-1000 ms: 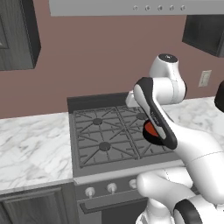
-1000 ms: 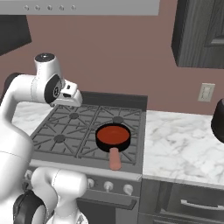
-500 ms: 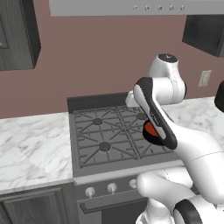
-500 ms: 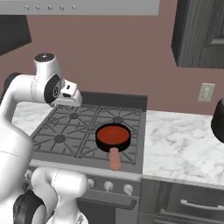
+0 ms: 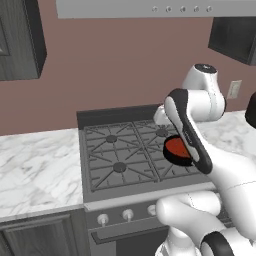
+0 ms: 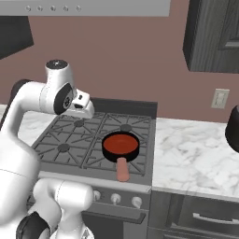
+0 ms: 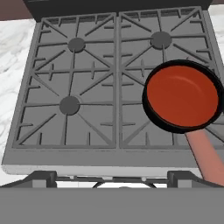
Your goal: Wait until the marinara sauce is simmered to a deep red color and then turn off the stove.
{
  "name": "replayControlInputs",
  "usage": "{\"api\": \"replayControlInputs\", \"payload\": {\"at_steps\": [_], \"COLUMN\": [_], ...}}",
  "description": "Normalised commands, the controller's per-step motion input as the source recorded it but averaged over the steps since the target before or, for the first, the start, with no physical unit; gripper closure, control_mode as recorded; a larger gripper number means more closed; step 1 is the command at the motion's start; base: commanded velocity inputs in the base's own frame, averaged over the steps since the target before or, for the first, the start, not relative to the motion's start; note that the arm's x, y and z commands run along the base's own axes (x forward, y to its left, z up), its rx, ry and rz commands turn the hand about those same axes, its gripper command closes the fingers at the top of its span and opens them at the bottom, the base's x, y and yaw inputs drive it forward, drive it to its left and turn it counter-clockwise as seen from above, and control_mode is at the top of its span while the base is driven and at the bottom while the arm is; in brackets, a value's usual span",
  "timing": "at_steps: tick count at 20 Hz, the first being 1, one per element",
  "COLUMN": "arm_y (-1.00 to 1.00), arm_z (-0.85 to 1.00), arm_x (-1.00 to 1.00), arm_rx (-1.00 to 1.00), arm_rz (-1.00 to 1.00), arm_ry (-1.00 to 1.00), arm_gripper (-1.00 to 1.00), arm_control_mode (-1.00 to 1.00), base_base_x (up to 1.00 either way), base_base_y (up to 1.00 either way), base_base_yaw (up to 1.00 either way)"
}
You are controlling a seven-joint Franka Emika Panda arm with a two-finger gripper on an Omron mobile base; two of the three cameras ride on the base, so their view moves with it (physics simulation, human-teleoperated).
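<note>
Now, marinara sauce [image 7: 181, 95] on stove [image 7: 87, 87] front-right burner, handle toward knobs, end effector [image 7: 118, 178] wide.

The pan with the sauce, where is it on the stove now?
The pan sits on the stove's front right burner, its pink handle pointing toward the front edge, above the knobs.

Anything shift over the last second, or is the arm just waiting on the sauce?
Only the arm's pose visibly changed. The arm has shifted slightly above the stove, end effector open and empty, and the marinara sauce sits in the pan on the front right burner, same orange-red.
</note>
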Motion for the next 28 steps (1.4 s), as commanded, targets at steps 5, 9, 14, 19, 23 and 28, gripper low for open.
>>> {"api": "replayControlInputs", "payload": {"at_steps": [5,9,14,19,23,28], "arm_y": [-0.97,-0.98,-0.98,-0.74,-0.52,-0.47], "arm_z": [-0.41,-0.40,-0.42,-0.57,-0.74,-0.78], "arm_x": [-0.58,-0.65,-0.56,-0.38,-0.27,-0.21], "arm_rx": [0.14,0.19,0.19,0.06,0.00,0.00], "arm_rz": [0.00,0.00,0.00,0.01,0.10,0.19], "arm_ry": [-0.01,-0.02,-0.03,0.00,0.00,-0.02], "arm_gripper": [-1.00,-1.00,-1.00,-1.00,-1.00,-1.00], "arm_control_mode": [-1.00,-1.00,-1.00,-1.00,-1.00,-1.00], "base_base_x": [0.00,0.00,0.00,0.00,0.00,0.00], "base_base_y": [0.00,0.00,0.00,0.00,0.00,0.00], "base_base_yaw": [0.00,0.00,0.00,0.00,0.00,0.00]}}
